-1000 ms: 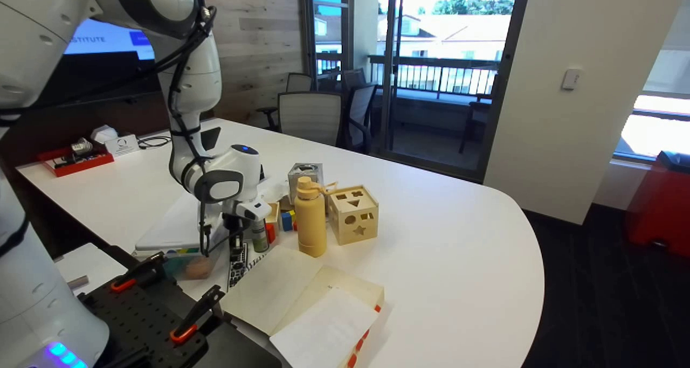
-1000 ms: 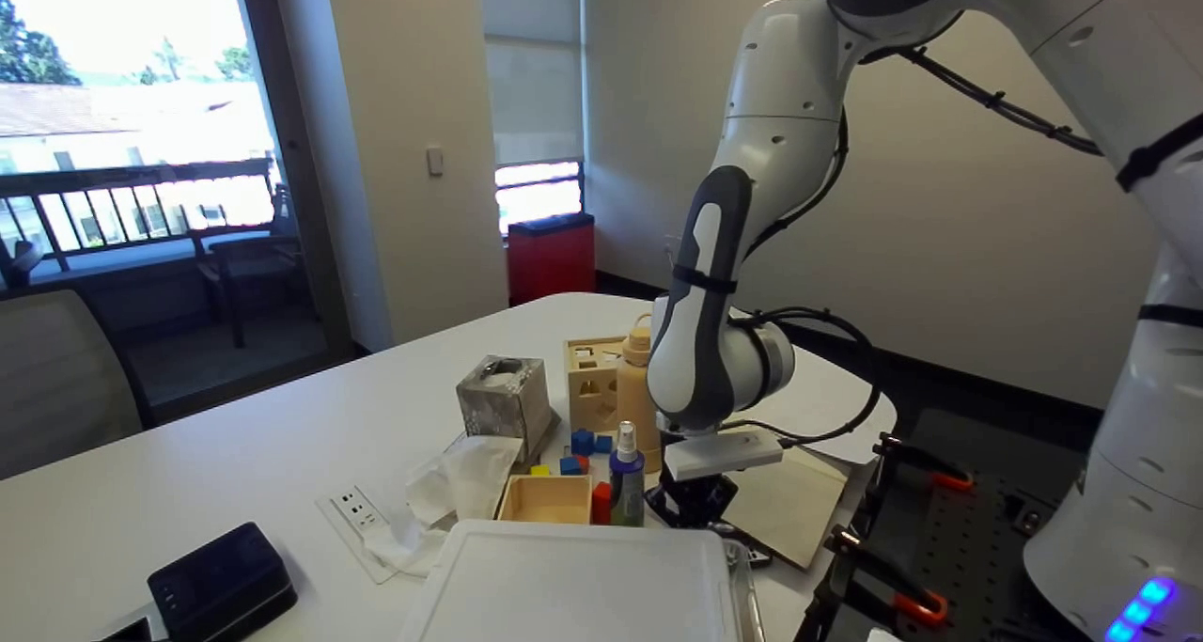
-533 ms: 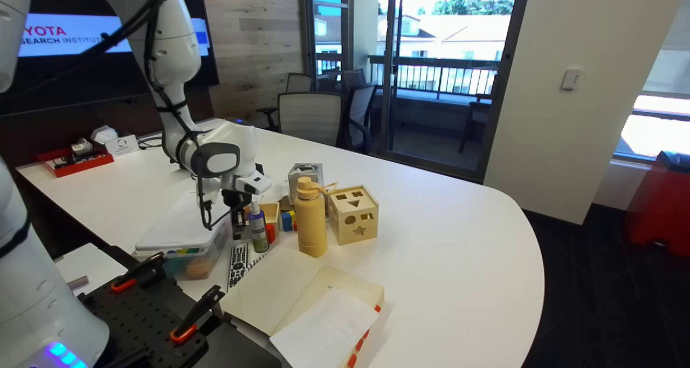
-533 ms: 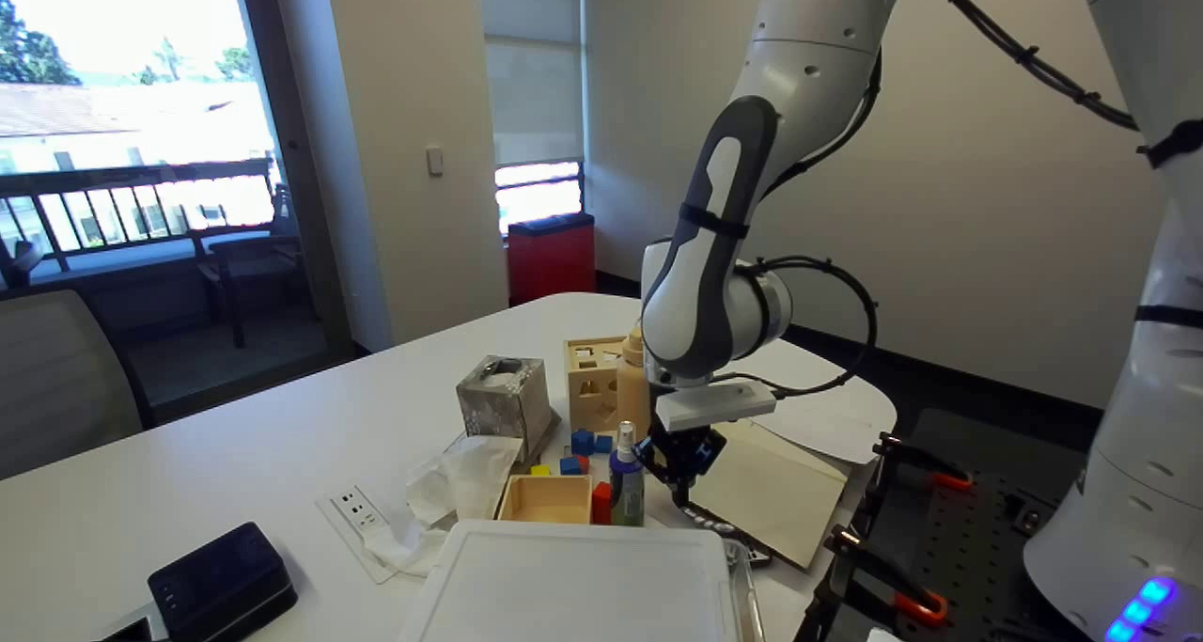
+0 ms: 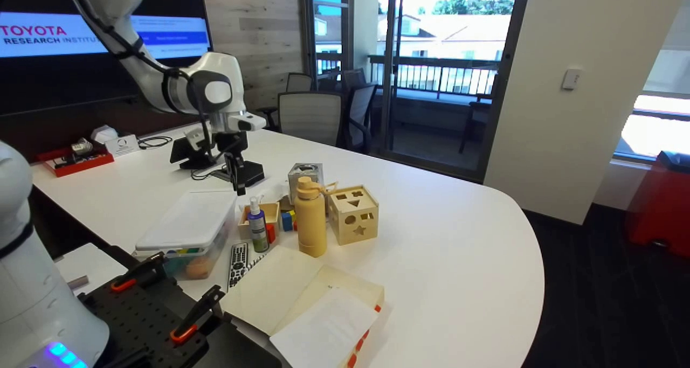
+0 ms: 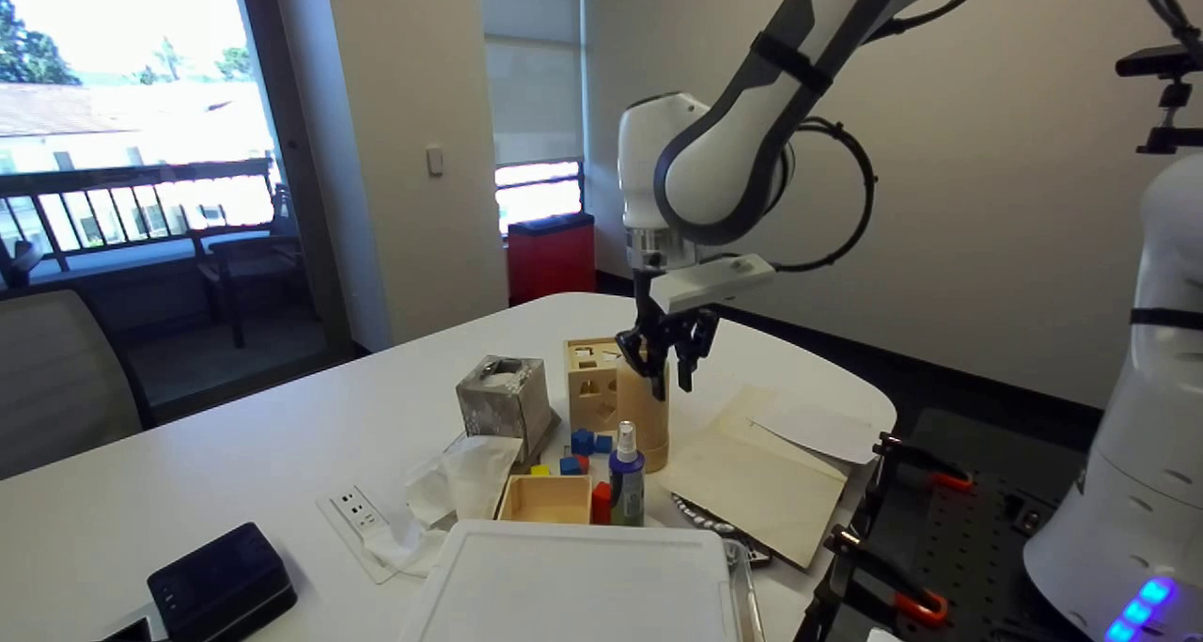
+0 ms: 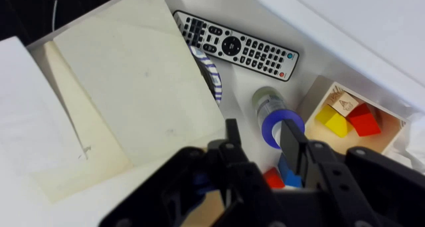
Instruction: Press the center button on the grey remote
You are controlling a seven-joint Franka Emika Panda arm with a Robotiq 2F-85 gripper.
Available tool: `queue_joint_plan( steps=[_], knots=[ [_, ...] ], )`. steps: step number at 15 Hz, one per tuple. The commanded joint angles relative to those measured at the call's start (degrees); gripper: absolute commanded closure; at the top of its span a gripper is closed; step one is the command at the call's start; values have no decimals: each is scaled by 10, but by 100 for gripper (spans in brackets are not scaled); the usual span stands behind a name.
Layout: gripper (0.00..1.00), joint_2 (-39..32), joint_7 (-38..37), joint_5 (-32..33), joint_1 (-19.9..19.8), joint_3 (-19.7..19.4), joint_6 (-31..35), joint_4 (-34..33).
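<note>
The white surface (image 5: pixel 442 244) is carrying everything, the grey remote (image 7: pixel 236 45) included. Along one long edge of the remote a lidded tub (image 6: pixel 573 578) is sitting, just apart from it. At one end of the remote a cream folder (image 7: pixel 139 87) is lying either against it or slightly over it; that edge is too soft to be telling me which. The pincer (image 7: pixel 260 125) is hanging well above the remote, its two fingers (image 7: pixel 232 130) spread and gripping nothing; in the wrist view they are overlapping the spray bottle (image 5: pixel 257 229), which is standing near the remote's other long edge. The pincer is not touching the remote, so I am judging the step in hand to be a clear-of-contact one, on either side of the press. If the press is done, the next move is calling only for backing off. If it is pending, the move is calling for bringing the fingers together, shifting over the remote without knocking the spray bottle, and lowering straight onto the center button (image 7: pixel 231 46).
</note>
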State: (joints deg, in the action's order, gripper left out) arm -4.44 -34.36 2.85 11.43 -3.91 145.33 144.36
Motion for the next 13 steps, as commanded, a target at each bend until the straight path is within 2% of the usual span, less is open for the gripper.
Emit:
queue_joint_plan(
  steps=[1,5,13],
  knots=[
    [29,86,8,28,-23,34,-94,-24],
    [1,116,53,-10,-41,63,-153,-67],
    [0,114,81,-24,-63,74,-182,-102]
  ],
)
